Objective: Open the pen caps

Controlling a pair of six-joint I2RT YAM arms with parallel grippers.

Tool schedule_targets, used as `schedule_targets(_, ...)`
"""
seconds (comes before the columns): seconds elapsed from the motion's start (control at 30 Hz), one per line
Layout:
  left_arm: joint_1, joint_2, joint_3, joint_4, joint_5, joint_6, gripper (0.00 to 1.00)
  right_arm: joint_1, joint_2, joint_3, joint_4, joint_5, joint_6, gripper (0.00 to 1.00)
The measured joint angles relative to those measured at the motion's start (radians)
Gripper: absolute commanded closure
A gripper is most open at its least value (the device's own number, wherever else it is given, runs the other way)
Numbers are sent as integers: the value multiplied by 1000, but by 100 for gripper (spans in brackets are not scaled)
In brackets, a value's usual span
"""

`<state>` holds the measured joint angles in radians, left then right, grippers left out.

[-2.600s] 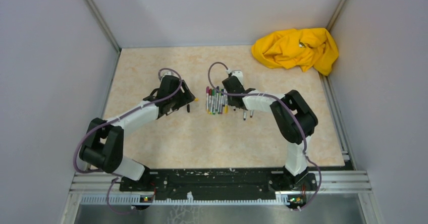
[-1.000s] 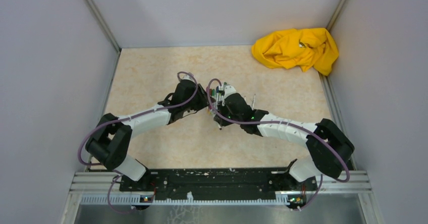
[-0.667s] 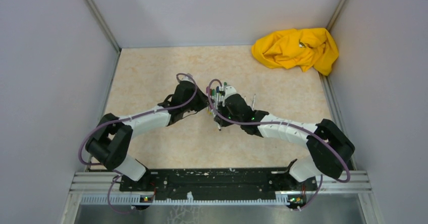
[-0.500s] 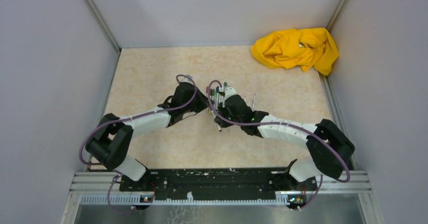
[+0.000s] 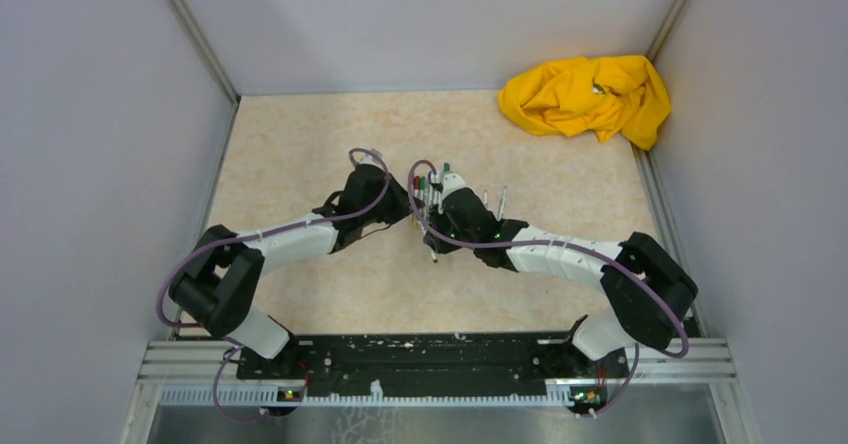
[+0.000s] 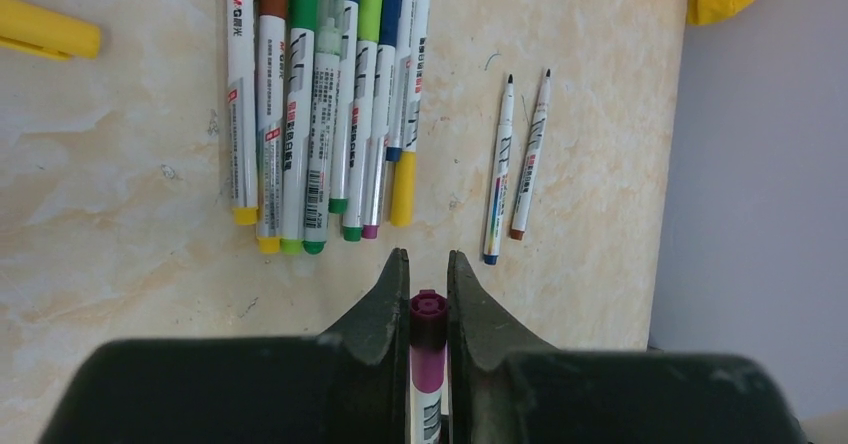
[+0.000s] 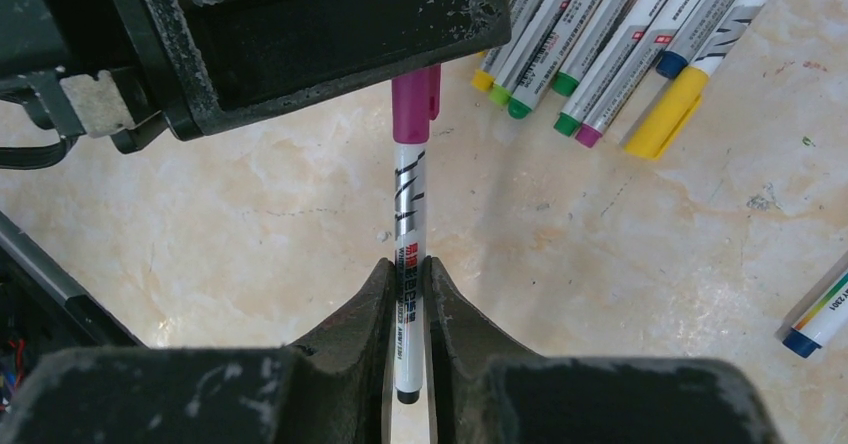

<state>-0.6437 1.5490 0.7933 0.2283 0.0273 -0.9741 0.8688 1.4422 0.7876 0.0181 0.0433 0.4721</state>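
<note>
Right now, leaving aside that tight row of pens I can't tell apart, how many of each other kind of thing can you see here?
Uncapped pens lying apart: 2
Magenta-capped pen gripped by left end effector and right end effector: 1
Loose yellow cap: 1
Yellow cloth: 1
Total: 5
</note>
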Motion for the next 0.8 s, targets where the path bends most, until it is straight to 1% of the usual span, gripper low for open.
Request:
schedule_targets(0.1,0,-1,-9,5,0,1,100,1,15,5,-4,-1,-1,92)
schedule_targets(0.17,1,-1,-13,8,0,2,100,2,24,8,-3,0,-2,100)
schedule_targets(0.57,6,-18,-18,14,2,26,100,2,31,13,3,-2,-8,100)
schedule_targets(0.8,61,-53,7,-46,60,32,100,2,-21,-41,84,-10,-9,100)
